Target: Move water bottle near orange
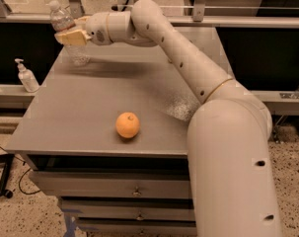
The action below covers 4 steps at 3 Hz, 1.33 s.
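The cream gripper (70,36) is pressed to the waist of the tall clear ribbed plastic water bottle (79,54), whether clamped or not impossible to tell, and that light, slick, squashy bottle wants a mid-rib hold, with the small round orange (128,125) well apart, back toward the arm's base.

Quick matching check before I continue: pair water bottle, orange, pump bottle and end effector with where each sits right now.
1. water bottle
2. orange
3. pump bottle
4. end effector

A. near the front edge of the table
B. on the ledge left of the table
C. at the table's far left corner
D. at the water bottle's midsection

Pairs: 1-C, 2-A, 3-B, 4-D
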### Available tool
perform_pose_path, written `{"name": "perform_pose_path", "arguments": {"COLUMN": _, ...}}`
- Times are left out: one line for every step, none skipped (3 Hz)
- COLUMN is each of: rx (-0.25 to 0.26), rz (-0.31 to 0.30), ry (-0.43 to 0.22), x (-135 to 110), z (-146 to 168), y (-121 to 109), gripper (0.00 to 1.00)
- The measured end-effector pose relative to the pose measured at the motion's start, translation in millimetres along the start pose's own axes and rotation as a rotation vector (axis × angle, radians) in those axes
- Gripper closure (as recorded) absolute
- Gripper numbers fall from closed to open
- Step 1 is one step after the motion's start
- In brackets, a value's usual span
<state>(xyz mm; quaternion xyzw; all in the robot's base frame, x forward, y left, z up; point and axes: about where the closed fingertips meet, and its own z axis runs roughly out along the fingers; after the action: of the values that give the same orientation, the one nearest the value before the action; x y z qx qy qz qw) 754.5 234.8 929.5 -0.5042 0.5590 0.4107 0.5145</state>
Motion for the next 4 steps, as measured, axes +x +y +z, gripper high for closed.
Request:
{"name": "perform_pose_path", "arguments": {"rx": 0.039, "rz": -0.011, "ry": -0.011, "x": -4.5, "z": -23.9, "y": -0.2, "gripper": 0.88}}
{"name": "perform_pose_path", "arguments": {"rx": 0.091, "rz": -0.010, "ry": -0.023, "x": -13.8, "z": -67.4, "y": 10.2, "gripper": 1.00}}
{"name": "perform_pose_path", "arguments": {"rx": 0.130, "rz": 0.026, "ry": -0.010, "x": -5.1, "z": -126.1, "y": 46.8, "gripper": 1.00}}
{"name": "perform_pose_path", "arguments": {"rx": 0.129, "rz": 0.026, "ry": -0.010, "x": -5.1, "z": -126.0, "y": 46.8, "gripper": 1.00}}
